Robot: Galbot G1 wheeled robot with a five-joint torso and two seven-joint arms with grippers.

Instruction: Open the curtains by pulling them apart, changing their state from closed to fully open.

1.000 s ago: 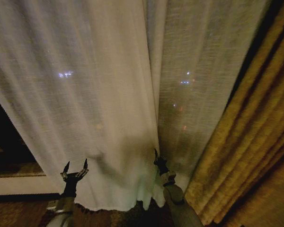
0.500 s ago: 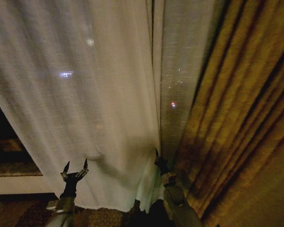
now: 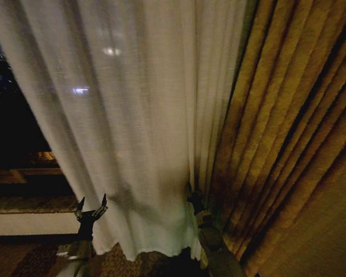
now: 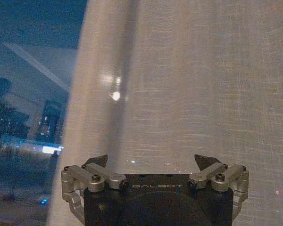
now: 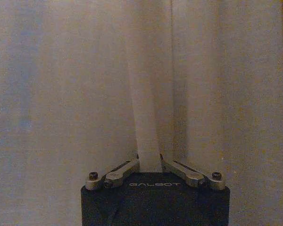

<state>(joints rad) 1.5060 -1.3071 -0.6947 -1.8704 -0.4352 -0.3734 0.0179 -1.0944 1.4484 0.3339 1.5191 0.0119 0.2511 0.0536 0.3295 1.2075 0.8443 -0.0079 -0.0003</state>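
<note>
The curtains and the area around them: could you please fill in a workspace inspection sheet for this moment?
Surface: patterned floor below the hem; pale sill or ledge at the left.
Job's things: sheer curtains hang gathered in the middle, next to the drapes; dark window is uncovered on the left.
Clutter: nothing seen.
Grippers: right gripper is shut on a fold of the curtains, low near their right edge; left gripper is open, holding nothing, low in front of the curtains' left part.
Cables: nothing seen.
Surroundings: golden-brown drapes on the right; city lights through the glass.
</note>
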